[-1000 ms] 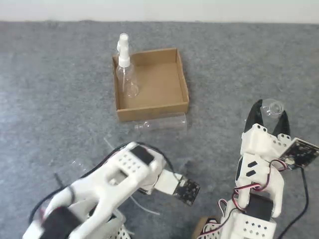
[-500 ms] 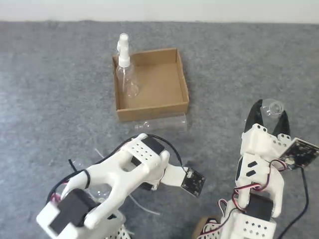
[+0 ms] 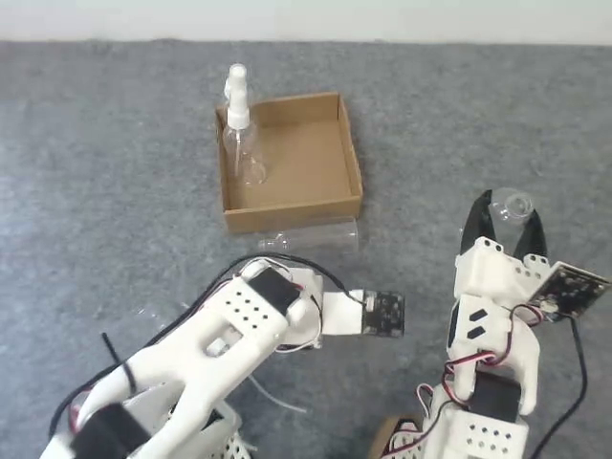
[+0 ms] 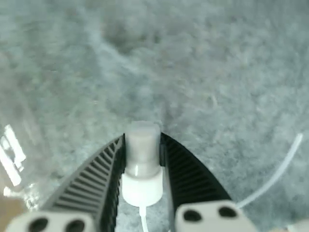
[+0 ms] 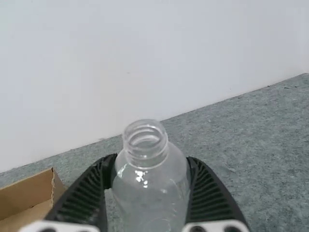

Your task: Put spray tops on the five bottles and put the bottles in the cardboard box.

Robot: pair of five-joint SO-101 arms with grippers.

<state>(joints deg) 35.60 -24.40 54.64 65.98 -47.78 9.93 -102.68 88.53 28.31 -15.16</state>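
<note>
Progress | you had one topped bottle (image 3: pixel 241 143) upright in the cardboard box (image 3: pixel 292 208), perhaps a second behind it | bare bottle (image 3: pixel 311 237) lay on the desk (image 3: pixel 115 191) just beside the box | right fingers (image 5: pixel 87 193) pinched an open bottle (image 5: pixel 145 164) upright | left fingers (image 4: pixel 101 174) pinched a spray top (image 4: pixel 142 164) | most remained.

Place: a robotics test bench by the look of it, lab or hobby room, can't tell.
Surface: grey felt mat (image 3: pixel 115 172) all around the cardboard box (image 3: pixel 292 216).
Backdrop: bare white wall (image 5: pixel 145 53) just behind the box.
Gear: left arm (image 3: pixel 225 339) and right arm (image 3: pixel 492 320) in front of the box, loose wires (image 3: pixel 492 361), bare circuit board (image 3: pixel 382 314).
</note>
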